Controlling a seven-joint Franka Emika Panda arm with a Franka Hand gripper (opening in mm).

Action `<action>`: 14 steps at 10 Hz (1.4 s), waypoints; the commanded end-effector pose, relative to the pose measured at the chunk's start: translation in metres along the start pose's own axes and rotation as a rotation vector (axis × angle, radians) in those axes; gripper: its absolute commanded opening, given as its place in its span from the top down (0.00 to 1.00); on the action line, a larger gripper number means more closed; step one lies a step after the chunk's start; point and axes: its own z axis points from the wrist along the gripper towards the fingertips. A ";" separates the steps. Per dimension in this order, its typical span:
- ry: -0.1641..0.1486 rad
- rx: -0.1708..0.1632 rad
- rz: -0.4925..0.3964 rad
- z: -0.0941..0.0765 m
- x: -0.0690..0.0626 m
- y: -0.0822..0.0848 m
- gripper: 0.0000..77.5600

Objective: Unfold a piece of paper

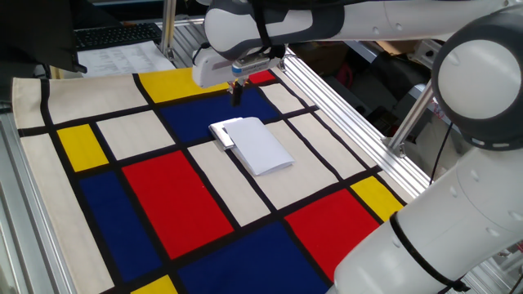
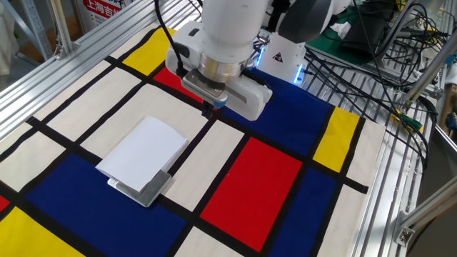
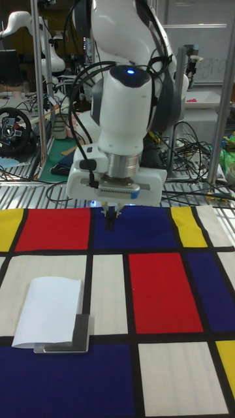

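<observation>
The claw (image 2: 211, 109) hung clenched and empty above the checked cloth (image 2: 257, 178), well apart from the folded piece of paper (image 2: 143, 151), whose edges lay unobstructed.

Hidden and unclear items
Silver-grey block (image 2: 146, 190) mostly covered by piece of paper (image 2: 143, 151); gripper (image 3: 110, 220) fingertips too small to judge gap.

White folded paper sheet (image 2: 143, 153) lies on patchwork cloth (image 2: 250, 178), overlapping small thick silver-grey square block (image 2: 146, 188) at its 6 o'clock edge. Two-finger gripper (image 2: 210, 109) hangs at paper's 1 o'clock, apart.
</observation>
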 end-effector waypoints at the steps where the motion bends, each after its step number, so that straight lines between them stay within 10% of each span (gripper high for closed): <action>1: 0.000 -0.001 -0.003 -0.001 0.000 0.000 1.00; 14: -0.001 -0.028 0.015 0.023 0.011 0.002 1.00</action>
